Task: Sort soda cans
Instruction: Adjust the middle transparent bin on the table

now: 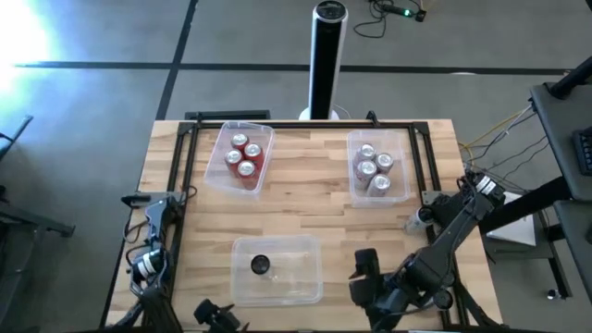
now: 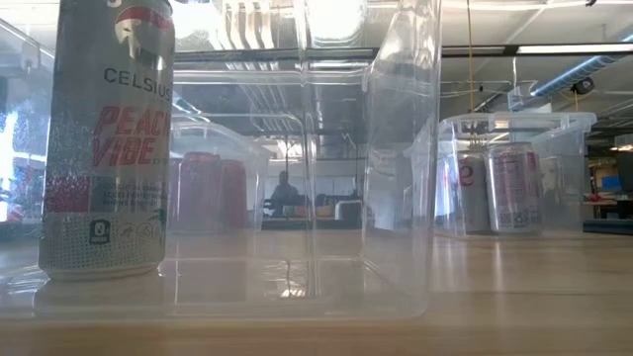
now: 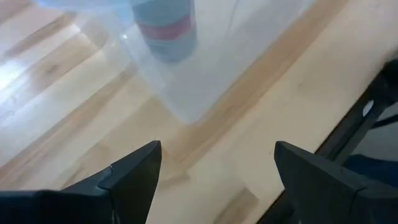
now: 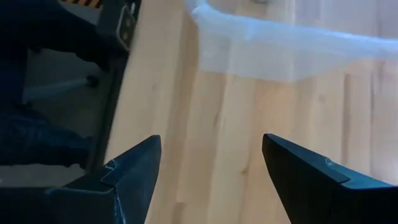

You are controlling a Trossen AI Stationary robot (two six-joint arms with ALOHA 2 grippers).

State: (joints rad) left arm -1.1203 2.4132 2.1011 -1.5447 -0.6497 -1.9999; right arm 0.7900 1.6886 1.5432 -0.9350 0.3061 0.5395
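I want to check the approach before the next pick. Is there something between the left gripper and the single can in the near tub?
Only the tub's own clear wall. The can stands inside the near tub, and the open left gripper faces it over bare wood. Nothing else shows between them.

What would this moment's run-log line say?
red cans: back-left tub | silver cans: back-right tub | one can: front tub | left end effector, right end effector: open, empty

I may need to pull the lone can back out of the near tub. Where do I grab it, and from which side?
Grip the lone can across its round body just below the rim, coming straight down. It stands upright inside the near tub, whose walls block a sideways approach. Both the left gripper and right gripper are open and empty.
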